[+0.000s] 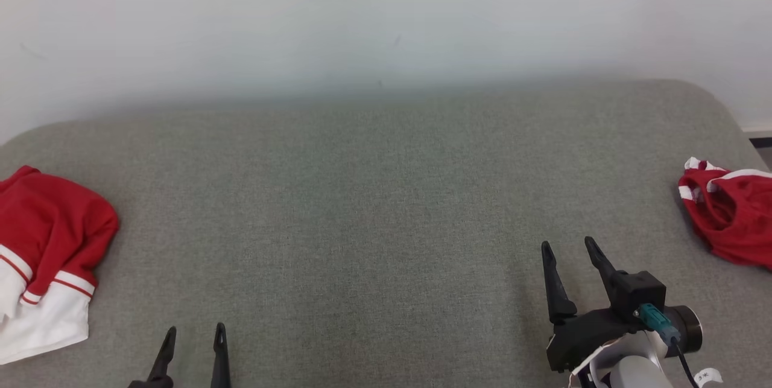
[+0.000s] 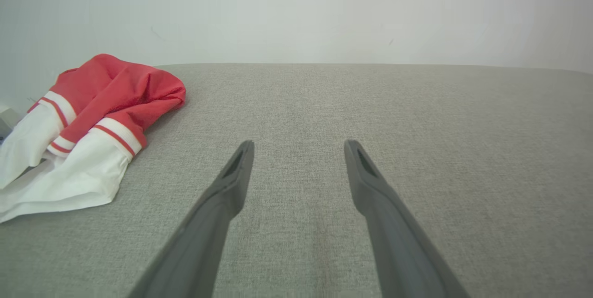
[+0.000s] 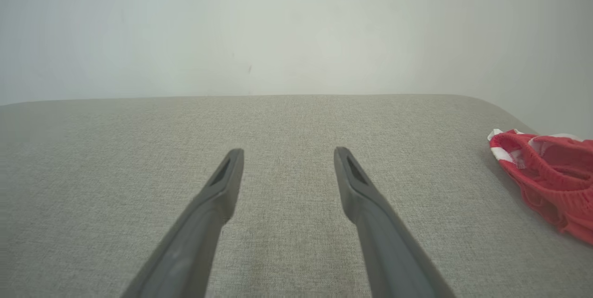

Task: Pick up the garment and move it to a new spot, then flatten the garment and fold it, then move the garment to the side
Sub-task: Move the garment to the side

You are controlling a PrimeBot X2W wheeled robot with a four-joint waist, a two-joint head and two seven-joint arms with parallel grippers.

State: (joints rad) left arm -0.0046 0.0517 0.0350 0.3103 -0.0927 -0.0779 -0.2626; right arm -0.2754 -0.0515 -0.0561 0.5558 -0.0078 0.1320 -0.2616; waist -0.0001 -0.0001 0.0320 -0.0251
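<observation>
While left tool (image 1: 196, 327) and right tool (image 1: 567, 242) hover empty, fingers apart, over grey padded surface (image 1: 362, 207), crumpled red garment (image 1: 730, 219) lies right, seemingly unpicked; red-and-white garment (image 1: 48, 243) bundled left.

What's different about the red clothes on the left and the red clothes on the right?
The left garment has big white parts with thin red stripes; the right garment is nearly all red with small white trim. The left garment looks smooth; the right garment looks meshy. Both are red, crumpled, lying on the grey surface.
</observation>
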